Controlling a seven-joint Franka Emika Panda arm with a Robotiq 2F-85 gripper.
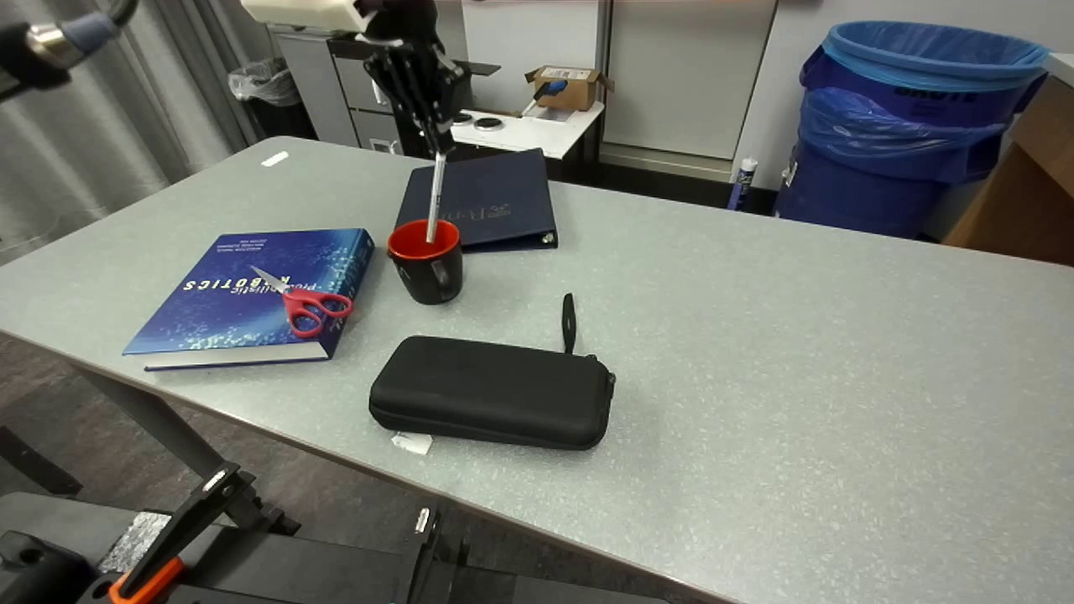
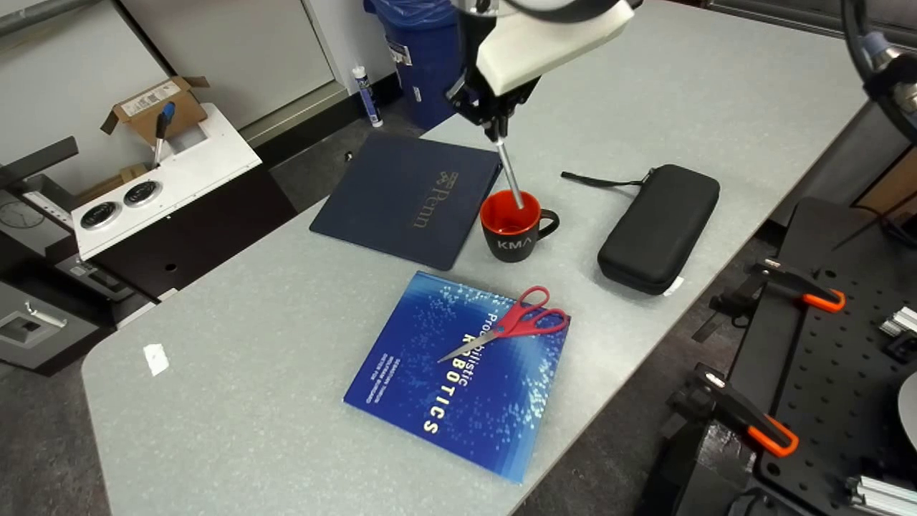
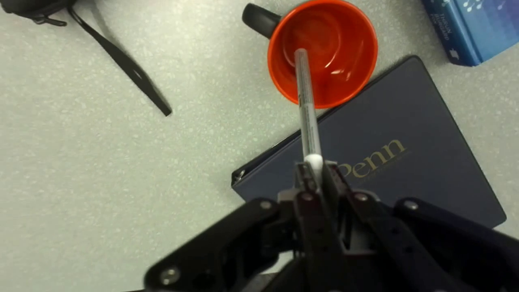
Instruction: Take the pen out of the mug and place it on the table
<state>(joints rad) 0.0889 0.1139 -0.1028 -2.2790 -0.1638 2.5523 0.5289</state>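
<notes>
The pincer [image 3: 316,172] is above the black mug [image 2: 510,240], drawn in to the thickness of the pen [image 3: 307,107] and pinching the pen's white upper end. The pen hangs from this grip over the mug's mouth, tilted a little from upright. Its lower end shows against the mug's red inside in all three views; whether that end is just below the rim or just above it cannot be told. The mug stands upright on the counter [image 1: 797,352].

Just beside the mug, roughly opposite its handle, lies a navy folder [image 2: 405,197] lettered "Penn"; whether the two touch is unclear. Near the mug but apart from it, a blue book [image 2: 473,373] lettered "ROBOTICS" lies flat, with red-handled scissors [image 2: 507,327] on its cover, handles toward the mug and points away. On the mug's handle side rests a black case [image 2: 659,229], near the mug without touching it, its strap [image 1: 569,323] loose, a white scrap [image 1: 412,442] at its edge away from the mug. In both exterior views a pale strip [image 1: 274,158] shows on the counter, well apart from the mug.
</notes>
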